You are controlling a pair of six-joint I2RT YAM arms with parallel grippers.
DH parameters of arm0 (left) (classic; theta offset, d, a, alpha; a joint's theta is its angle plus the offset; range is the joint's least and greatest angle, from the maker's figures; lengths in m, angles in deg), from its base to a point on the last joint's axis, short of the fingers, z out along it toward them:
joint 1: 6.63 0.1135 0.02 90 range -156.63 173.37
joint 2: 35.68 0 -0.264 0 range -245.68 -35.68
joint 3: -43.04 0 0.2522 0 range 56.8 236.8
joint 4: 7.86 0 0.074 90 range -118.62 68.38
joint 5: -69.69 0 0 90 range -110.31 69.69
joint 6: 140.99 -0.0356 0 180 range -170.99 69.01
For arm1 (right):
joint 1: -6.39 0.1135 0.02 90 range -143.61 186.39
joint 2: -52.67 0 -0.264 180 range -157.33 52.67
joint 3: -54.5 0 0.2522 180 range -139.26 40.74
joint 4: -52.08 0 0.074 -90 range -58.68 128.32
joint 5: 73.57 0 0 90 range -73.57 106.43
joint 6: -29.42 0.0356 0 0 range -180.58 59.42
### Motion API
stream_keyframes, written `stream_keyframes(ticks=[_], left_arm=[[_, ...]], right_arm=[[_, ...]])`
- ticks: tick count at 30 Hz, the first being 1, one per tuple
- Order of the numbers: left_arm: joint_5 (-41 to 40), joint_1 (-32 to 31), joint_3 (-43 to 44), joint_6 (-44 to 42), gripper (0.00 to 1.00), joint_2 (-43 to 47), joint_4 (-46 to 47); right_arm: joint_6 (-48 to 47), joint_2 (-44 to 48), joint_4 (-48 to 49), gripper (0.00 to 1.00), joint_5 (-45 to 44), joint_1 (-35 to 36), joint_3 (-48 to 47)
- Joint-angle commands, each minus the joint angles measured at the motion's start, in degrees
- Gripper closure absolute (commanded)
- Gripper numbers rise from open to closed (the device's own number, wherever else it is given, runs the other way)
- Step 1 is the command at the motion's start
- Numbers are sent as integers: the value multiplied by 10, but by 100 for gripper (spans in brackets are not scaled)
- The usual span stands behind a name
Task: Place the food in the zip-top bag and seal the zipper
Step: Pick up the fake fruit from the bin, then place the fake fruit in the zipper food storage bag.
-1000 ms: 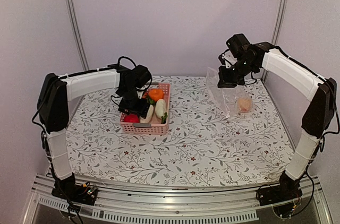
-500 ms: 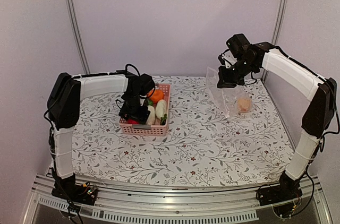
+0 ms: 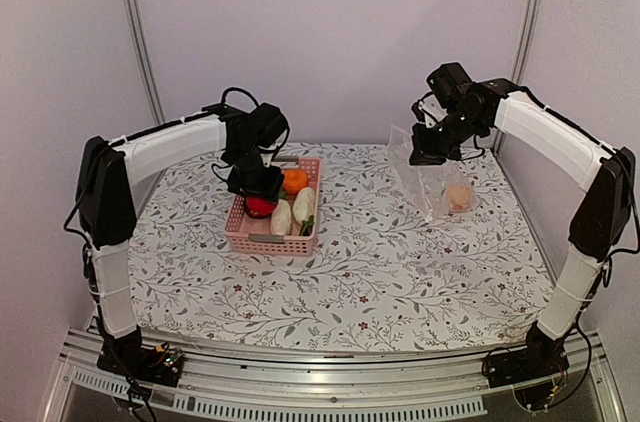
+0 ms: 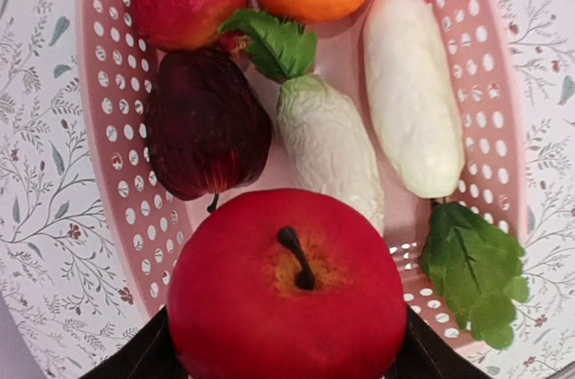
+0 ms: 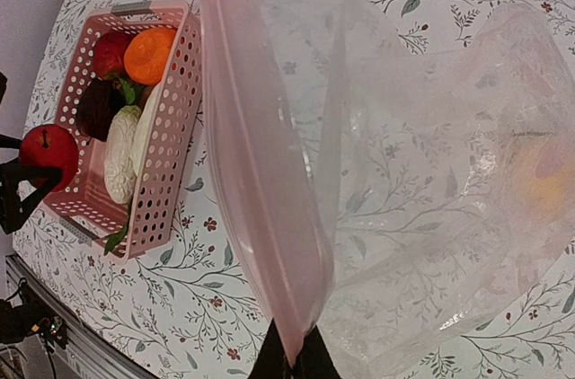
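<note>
Your left fingers (image 4: 135,363) clamp the red apple (image 4: 287,294) just above the pink basket (image 4: 108,56), while your right fingers (image 5: 268,363) pinch the zip-top bag (image 5: 404,172) by its mouth edge, holding it up off the tabletop (image 3: 380,272), presumably to receive that apple.

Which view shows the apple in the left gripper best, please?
Left wrist: the apple fills the foreground, clamped in the left gripper, stem showing. The top view shows a small red spot over the basket; the right wrist shows a small apple far left.
</note>
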Motion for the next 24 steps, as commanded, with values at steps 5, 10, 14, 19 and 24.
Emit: stream_keyframes(ticks=[5,10,14,19,24], left_arm=[[153,-9,56,45,48,88,145],[258,-29,40,58,51,97,313],[309,-55,59,47,52,76,371],[350,-75,77,48,54,53,387],[366,-99,86,37,55,28,399]], right_arm=[[6,20,-15,100,17,-2,-12],[10,14,-11,100,38,-2,-24],[20,9,-3,100,60,1,-35],[38,3,11,100,86,9,-41],[57,-4,28,100,117,14,-45]])
